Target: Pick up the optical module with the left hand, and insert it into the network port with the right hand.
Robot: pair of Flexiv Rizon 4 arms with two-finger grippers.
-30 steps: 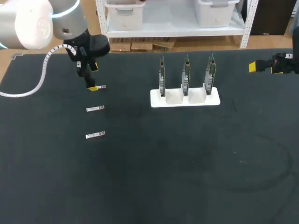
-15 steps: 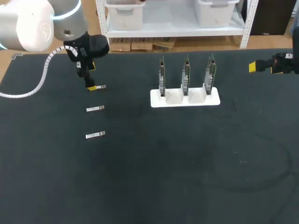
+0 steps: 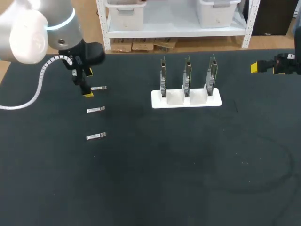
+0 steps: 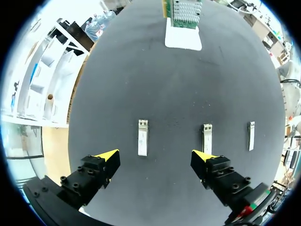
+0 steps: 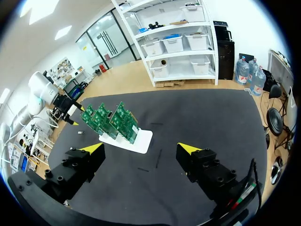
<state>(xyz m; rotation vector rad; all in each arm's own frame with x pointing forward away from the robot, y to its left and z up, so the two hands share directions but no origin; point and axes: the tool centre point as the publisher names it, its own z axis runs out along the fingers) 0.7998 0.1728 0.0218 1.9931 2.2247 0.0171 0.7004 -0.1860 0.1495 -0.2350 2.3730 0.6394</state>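
Three small silver optical modules lie in a column at the table's left: the far one point(image 3: 99, 88), the middle one point(image 3: 95, 109) and the near one point(image 3: 96, 136). My left gripper point(image 3: 87, 83) hovers just left of the far module, open and holding nothing. In the left wrist view that far module point(image 4: 142, 137) lies just ahead of the gripper point(image 4: 155, 155), nearer one finger, with the other two point(image 4: 207, 138) point(image 4: 250, 135) off to the side. A white stand point(image 3: 186, 99) holds three upright network cards point(image 3: 187, 74). My right gripper point(image 3: 263, 67) stays open at the far right, well away from the stand point(image 5: 127, 139).
The black mat point(image 3: 178, 169) covers the whole table. The stand with its cards point(image 4: 184, 9) lies well ahead of the left gripper. Between the modules and the stand is bare mat.
My left gripper has shifted a little to the left and toward the near side, off the far module's end. The modules, the stand and the right arm have not moved.
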